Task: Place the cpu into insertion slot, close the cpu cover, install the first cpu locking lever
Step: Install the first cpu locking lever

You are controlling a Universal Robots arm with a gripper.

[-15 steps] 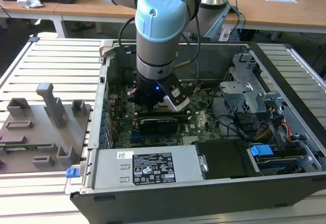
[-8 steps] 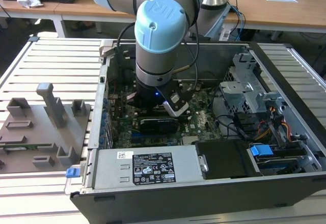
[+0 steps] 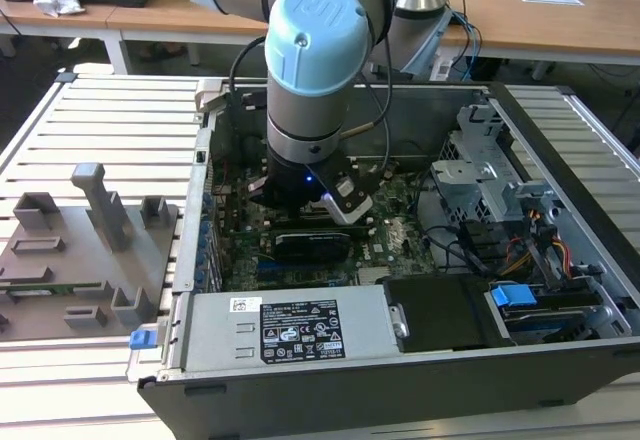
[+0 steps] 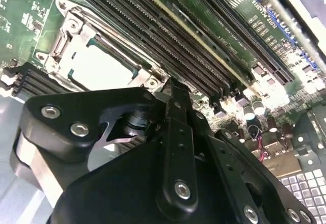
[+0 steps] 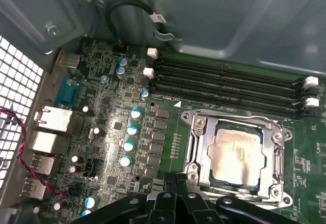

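cpu (image 5: 235,154) seated in insertion slot (image 5: 192,155), apparently just beyond fingers (image 5: 179,191)

silver-grey arm (image 3: 310,110) with light-blue joint cap, black cable alongside; black pincer (image 4: 173,96) linkage studded with silver screws.

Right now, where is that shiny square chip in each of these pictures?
Exterior view: I can't make it out; the arm stands over that part of the board.
First wrist view: the cpu lies in its metal-framed socket.
Second wrist view: cpu, same frame.
Shared landmark: long black memory slots alongside.
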